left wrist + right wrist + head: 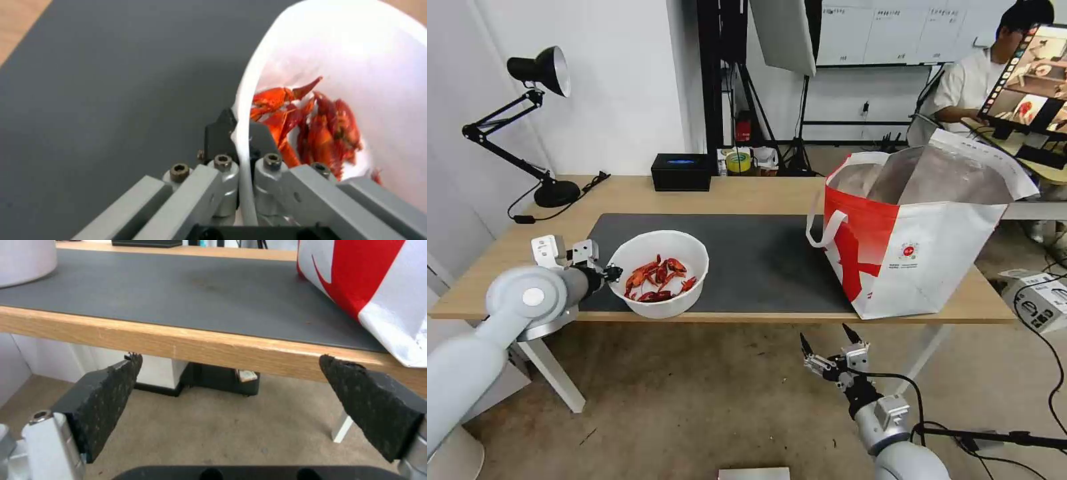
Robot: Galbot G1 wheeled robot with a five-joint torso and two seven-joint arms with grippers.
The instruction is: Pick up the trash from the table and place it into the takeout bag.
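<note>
White round bowl (659, 272) of red crayfish shells (658, 279) sits on the near left part of the dark grey mat (760, 257), on the light-wood table (627, 193). Left gripper (610, 272) is at the bowl's left rim; in the left wrist view its two fingers (221, 131) are closed down on the thin white wall, one outside, one inside next to the shells. Bowl base looks to rest on the mat; cannot tell for certain.

Takeout bag (917, 260), red and white with silver lining, stands open on the right end of the table, well apart from the bowl, its near corner over the mat edge.

Right gripper (829, 343) hangs below and in front of the table's near edge, jaws spread wide, holding nothing.

Black box (681, 172) at the far edge, desk lamp (537, 120) far left
</note>
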